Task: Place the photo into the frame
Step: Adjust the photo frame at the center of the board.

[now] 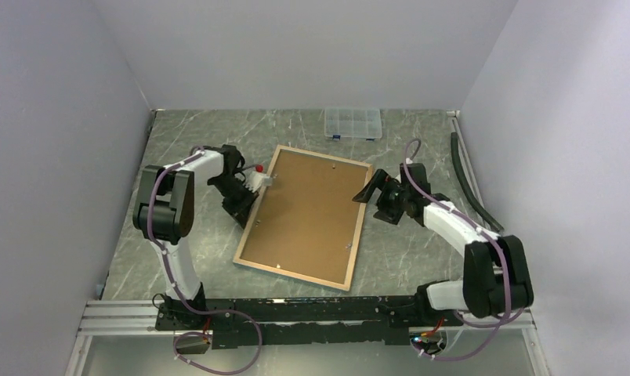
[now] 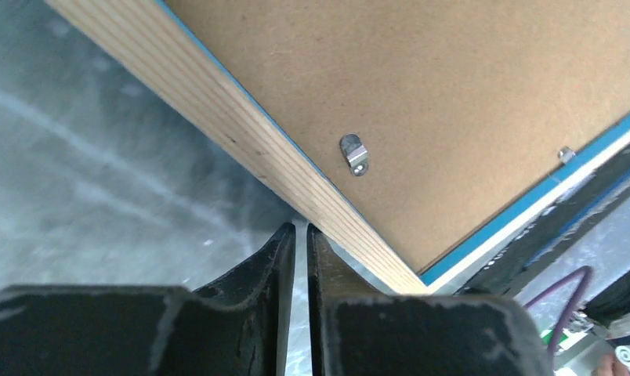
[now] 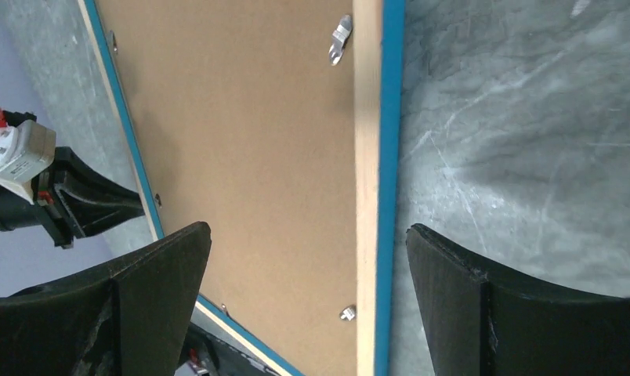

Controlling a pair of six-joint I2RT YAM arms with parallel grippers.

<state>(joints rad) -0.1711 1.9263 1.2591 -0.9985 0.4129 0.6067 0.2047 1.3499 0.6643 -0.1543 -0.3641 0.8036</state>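
the frame lies flat in the middle of the worktop, face down, with its wood side up. the brown backing board fills it. in the top view its long sides run from 7 o'clock to 1 o'clock.

the photo does not show in any view, so i cannot tell where it is.

the left end effector is at the frame's left long side, down toward the near corner. its tips are right at the wood edge. the fingers are almost together and hold nothing. the frame lies at 3 o'clock from it.

the right end effector is over the right long side, with its fingers far apart. one finger is over the board and one is over the worktop. the frame lies at 9 o'clock from it.

little metal clips sit on the board near the rim. i think they must give way first, and the left arm is nearest one.

a clear box sits at 12 o'clock, well apart.
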